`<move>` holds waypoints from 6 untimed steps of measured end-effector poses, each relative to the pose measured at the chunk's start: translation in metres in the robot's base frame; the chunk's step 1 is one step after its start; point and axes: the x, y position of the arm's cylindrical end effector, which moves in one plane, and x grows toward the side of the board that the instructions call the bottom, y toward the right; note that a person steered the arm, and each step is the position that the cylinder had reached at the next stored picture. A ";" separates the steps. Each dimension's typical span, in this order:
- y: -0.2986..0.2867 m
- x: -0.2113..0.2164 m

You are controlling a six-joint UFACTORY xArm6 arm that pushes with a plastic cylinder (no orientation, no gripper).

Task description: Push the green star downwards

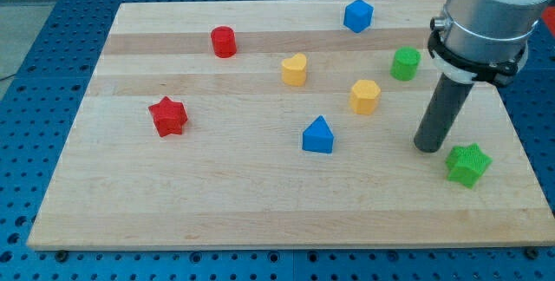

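The green star (pixel 468 163) lies near the board's right edge, toward the view's bottom right. My tip (pixel 427 147) rests on the board just to the star's left and slightly above it, a small gap away, not touching it. The dark rod rises from the tip to the grey arm body at the view's top right.
A green cylinder (pixel 405 63) sits above my tip. A yellow block (pixel 365 95) and a yellow heart (pixel 295 69) lie mid-board. A blue triangle block (pixel 318 135), a blue block (pixel 357 16), a red cylinder (pixel 224 42) and a red star (pixel 168 116) lie farther left. The wooden board (pixel 217 212) ends just right of the green star.
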 end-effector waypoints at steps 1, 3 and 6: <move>0.000 -0.010; 0.098 -0.040; -0.011 0.044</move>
